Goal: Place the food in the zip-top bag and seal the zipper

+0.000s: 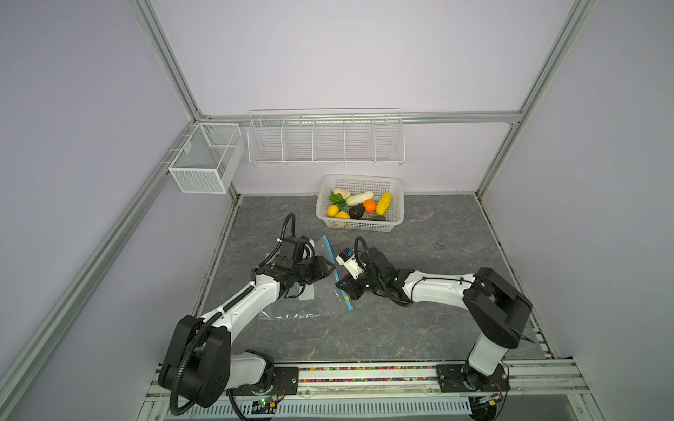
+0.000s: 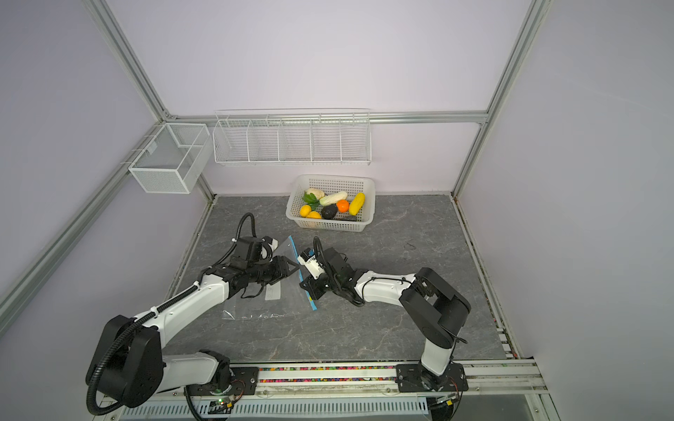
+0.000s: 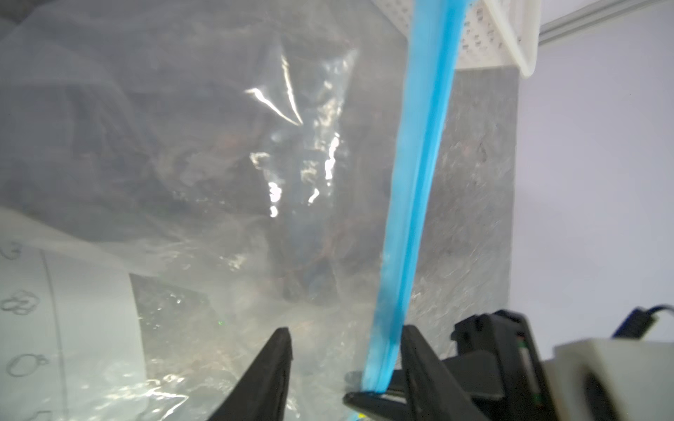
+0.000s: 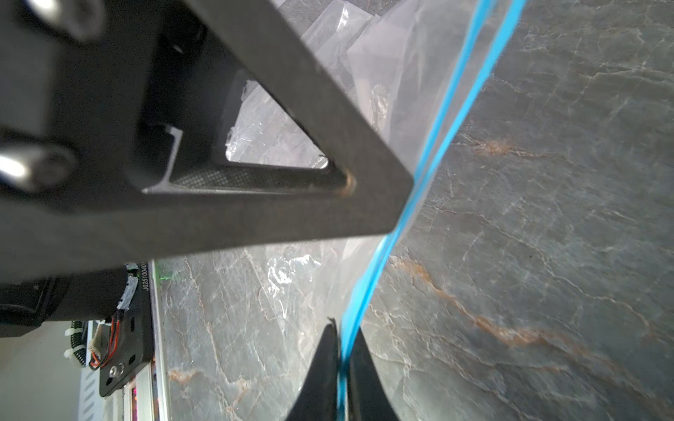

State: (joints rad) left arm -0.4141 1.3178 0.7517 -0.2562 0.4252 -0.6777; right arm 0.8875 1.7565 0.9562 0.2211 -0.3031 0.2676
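R gripper (image 4: pixel 343 330) is clamped on the zipper (image 4: pixel 359 291), blue strip pinched betw. its two fingers and standing up off the table (image 4: pixel 547 218). L gripper (image 3: pixel 345 330) has jaws apart, straddling the same mouth edge of the zip-top bag (image 3: pixel 219 164); strip runs just beside one finger, not pinched. Bag sits approx. mid-table, its rest lying flat. Food (image 1: pixel 359 206) all sits in the white basket (image 1: pixel 364 227) at the table's far edge, well apart from the bag.
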